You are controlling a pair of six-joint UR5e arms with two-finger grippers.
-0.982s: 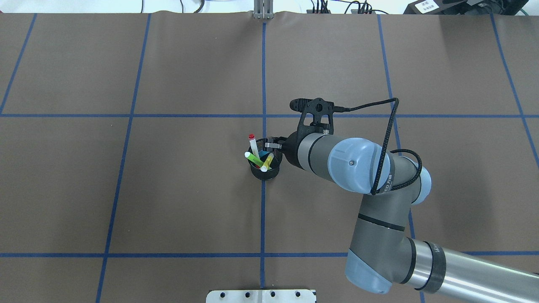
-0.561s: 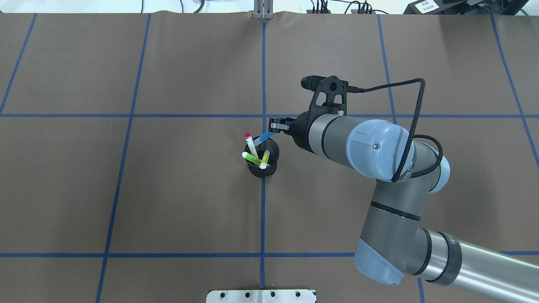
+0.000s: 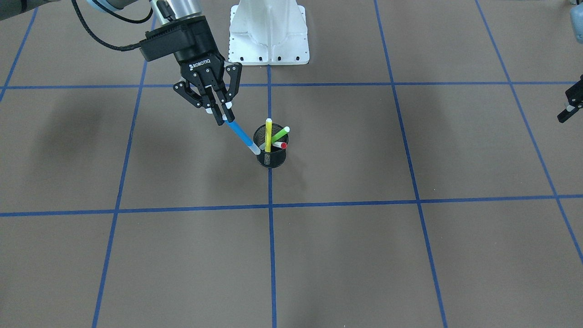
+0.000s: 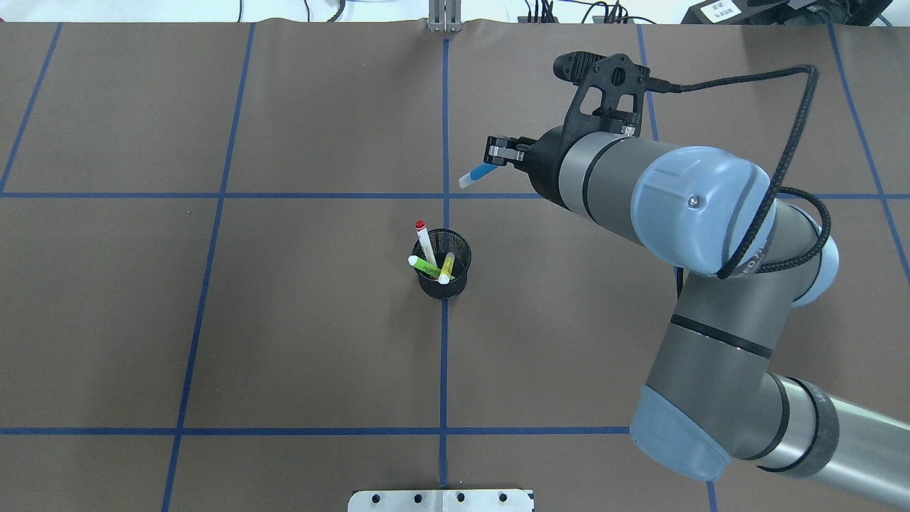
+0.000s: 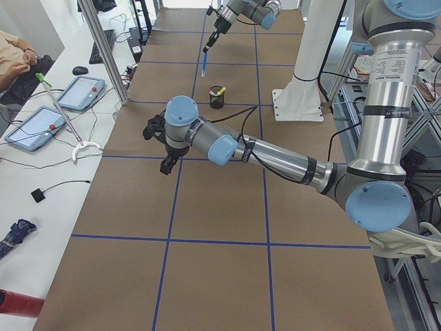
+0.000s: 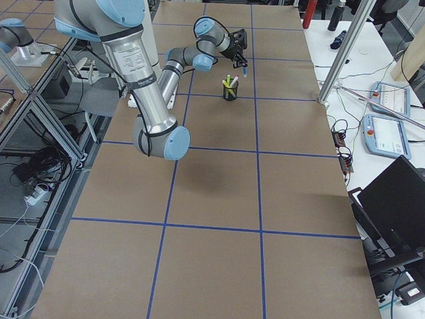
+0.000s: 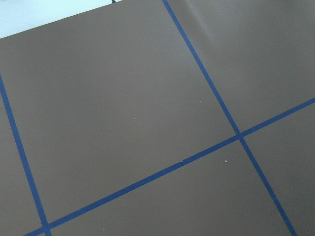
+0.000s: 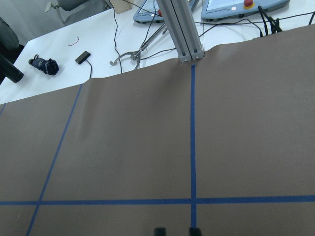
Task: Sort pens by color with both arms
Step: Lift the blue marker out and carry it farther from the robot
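The right gripper (image 3: 224, 117) is clamped on the top end of the blue pen (image 3: 240, 133); the pen hangs slanting and free in the air, out of the cup (image 4: 444, 274) and over the table (image 4: 213, 320) on the cup's far side, slightly toward the right end. The red-ended pen (image 4: 425, 245), green pen (image 4: 424, 267) and yellow pen (image 4: 446, 270) stand leaning in the cup, which sits at the table's middle on the centre tape line. The left gripper (image 5: 165, 164) hangs high near the table's left end, well apart from the cup; I cannot tell how its jaws stand, and it shows nothing held.

By my reading the sort has barely begun: one pen is drawn and not yet set down, three wait, and no pen lies on the table.

Room is generous: bare taped squares spread on every side of the cup, toward both ends and the near edge. The things to mind are the cup itself, light and likely to tip if brushed; the post (image 4: 444, 21) at the middle of the far edge; and the base (image 3: 268, 32) at the robot's edge.
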